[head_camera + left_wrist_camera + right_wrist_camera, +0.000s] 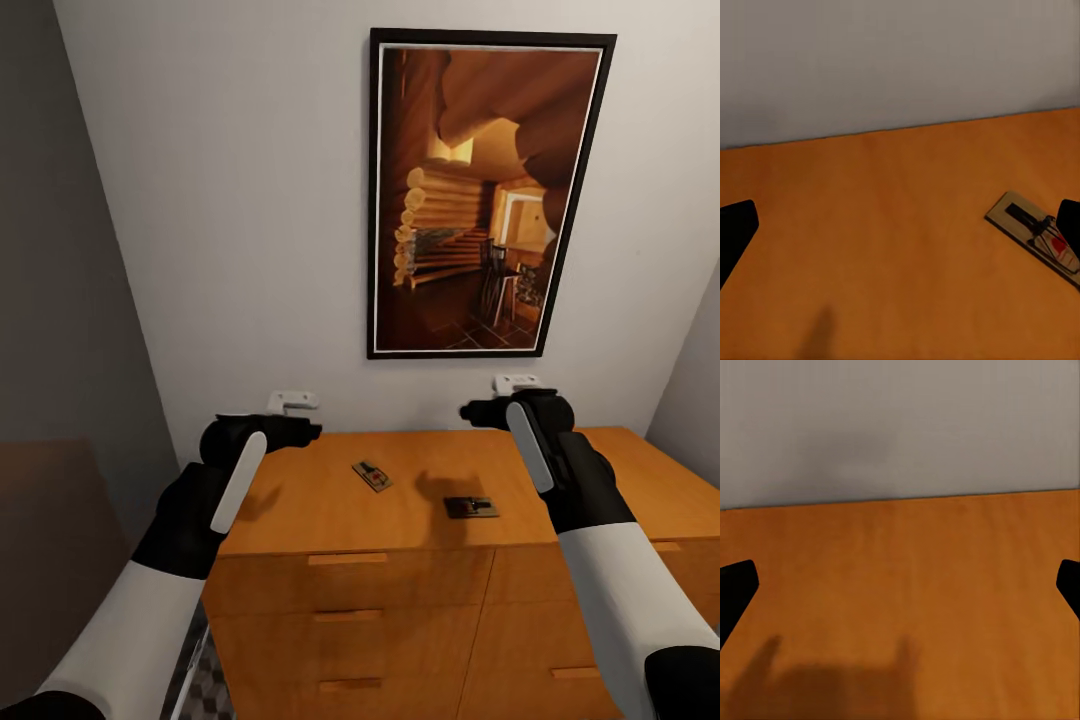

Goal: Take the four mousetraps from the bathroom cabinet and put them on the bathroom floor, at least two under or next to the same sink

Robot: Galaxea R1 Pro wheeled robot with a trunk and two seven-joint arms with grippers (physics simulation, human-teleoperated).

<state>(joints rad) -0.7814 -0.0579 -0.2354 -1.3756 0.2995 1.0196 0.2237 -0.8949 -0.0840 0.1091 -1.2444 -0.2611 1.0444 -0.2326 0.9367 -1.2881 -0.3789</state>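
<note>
Two mousetraps lie on the flat top of the orange-brown cabinet (pixel 300 500). One mousetrap (pixel 372 475) lies near the middle, turned at an angle. The other mousetrap (pixel 471 507) lies to its right, nearer the front edge. My left gripper (pixel 293 402) hovers open over the cabinet top's back left, and the angled mousetrap (pixel 1039 234) shows beside one of its fingers (pixel 735 229). My right gripper (pixel 515 383) hangs open above the back of the top, behind the right trap, with nothing between its fingers (pixel 735 585). A strip of bathroom floor (pixel 208 690) shows beside the cabinet. The sink is out of view.
The white wall (pixel 250 200) stands right behind the cabinet, with a large framed picture (pixel 485 190) hanging above it. A grey wall (pixel 60 300) closes the left side. Drawer fronts with slim handles (pixel 347 558) face me below the top.
</note>
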